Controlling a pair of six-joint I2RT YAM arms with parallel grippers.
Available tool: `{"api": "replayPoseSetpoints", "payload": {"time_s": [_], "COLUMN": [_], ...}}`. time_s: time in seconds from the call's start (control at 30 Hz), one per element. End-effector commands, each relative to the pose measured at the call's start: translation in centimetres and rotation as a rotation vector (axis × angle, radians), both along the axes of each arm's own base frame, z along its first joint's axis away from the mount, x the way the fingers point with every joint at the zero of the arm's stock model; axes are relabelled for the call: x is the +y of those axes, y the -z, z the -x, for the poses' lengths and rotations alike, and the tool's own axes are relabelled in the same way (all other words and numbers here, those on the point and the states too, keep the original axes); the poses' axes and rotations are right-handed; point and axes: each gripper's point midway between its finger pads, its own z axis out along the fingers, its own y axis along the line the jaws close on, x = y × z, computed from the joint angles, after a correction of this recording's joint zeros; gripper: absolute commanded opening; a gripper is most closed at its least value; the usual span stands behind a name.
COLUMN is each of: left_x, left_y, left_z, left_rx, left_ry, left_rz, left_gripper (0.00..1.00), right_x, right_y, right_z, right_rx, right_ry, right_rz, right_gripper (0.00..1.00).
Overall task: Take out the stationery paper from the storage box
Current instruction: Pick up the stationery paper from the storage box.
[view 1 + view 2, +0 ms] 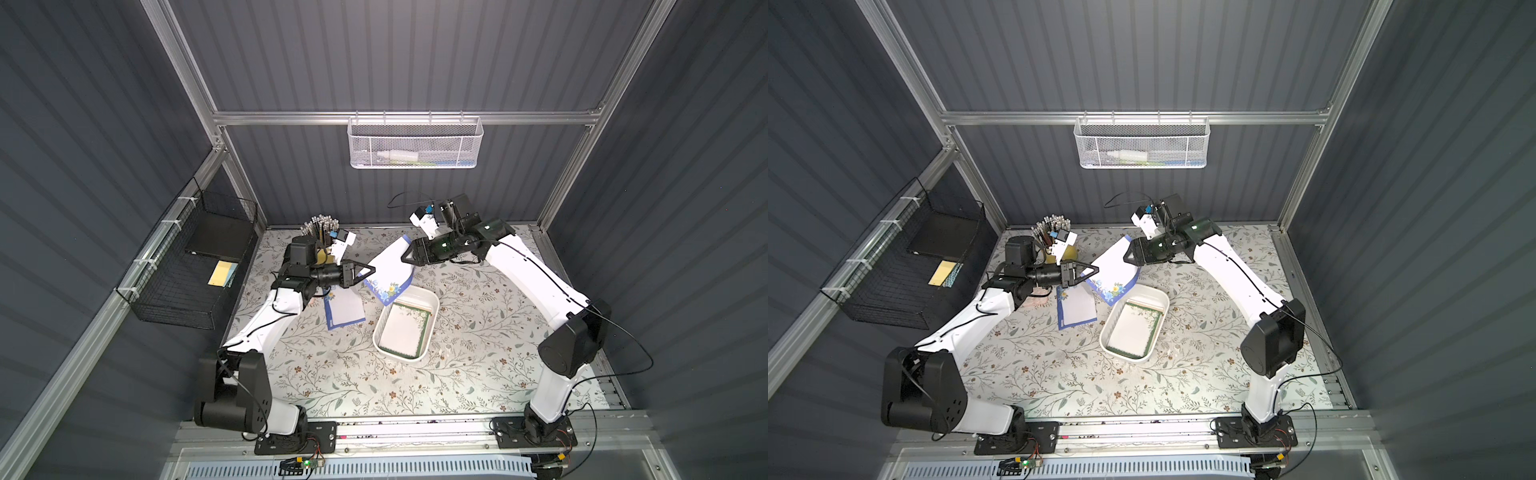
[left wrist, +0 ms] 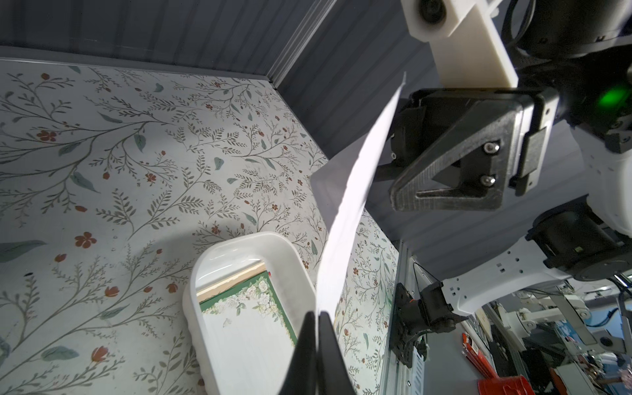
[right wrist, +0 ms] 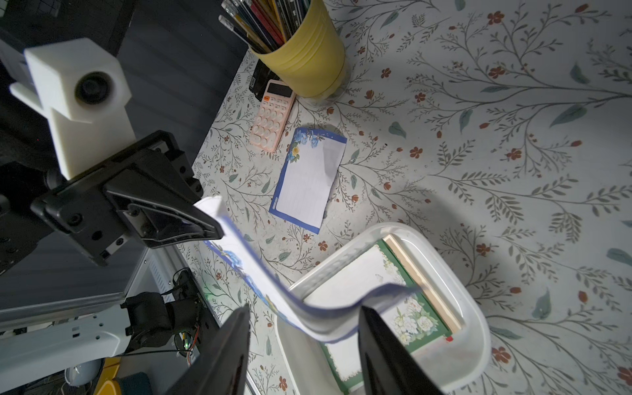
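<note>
A blue-bordered sheet of stationery paper hangs curved in the air behind the storage box. My left gripper is shut on one edge of it. My right gripper is at the opposite edge, open, and the sheet sags loosely between its spread fingers. In the white box lies a green-bordered sheet with a tan edge showing under it. Another blue-bordered sheet lies flat on the table left of the box.
A yellow cup of pens and a pink calculator stand at the back left, near the left arm. A black wire basket with a yellow pad hangs on the left wall. A white mesh basket hangs on the back wall.
</note>
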Motion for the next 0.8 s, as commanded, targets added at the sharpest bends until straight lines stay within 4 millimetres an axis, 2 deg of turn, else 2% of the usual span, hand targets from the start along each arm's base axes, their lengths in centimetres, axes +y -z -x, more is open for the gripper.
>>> {"api": "replayPoseSetpoints", "payload": {"time_s": [0.0, 0.2, 0.3, 0.5, 0.77], "left_x": [1.3, 3.7, 4.6, 6.7, 7.1], "left_y": [-0.7, -2.0, -1.8, 1.4, 5.7], "left_z": [-0.4, -1.6, -2.0, -2.6, -2.6], "left_rx": [0.0, -0.015, 0.0, 0.074, 0.136], "left_ry": [-0.125, -0.33, -0.416, -0.569, -0.605], "left_rz": [-0.059, -0.1, -0.092, -0.126, -0.127], "left_gripper": [0.0, 0.0, 0.0, 0.0, 0.0], "right_x": [0.0, -0.2, -0.3, -0.7, -0.6], "right_y": [1.3, 1.7, 2.1, 2.9, 2.9], "right_z": [-0.8, -1.1, -0.9, -0.6, -0.3], "right_rx": [0.0, -0.008, 0.001, 0.014, 0.021], "right_ry": [0.014, 0.026, 0.024, 0.027, 0.018], "right_rz": [0.026, 0.041, 0.049, 0.074, 0.066], "right_gripper": [0.56, 0.58, 0.58, 0.58, 0.58]}}
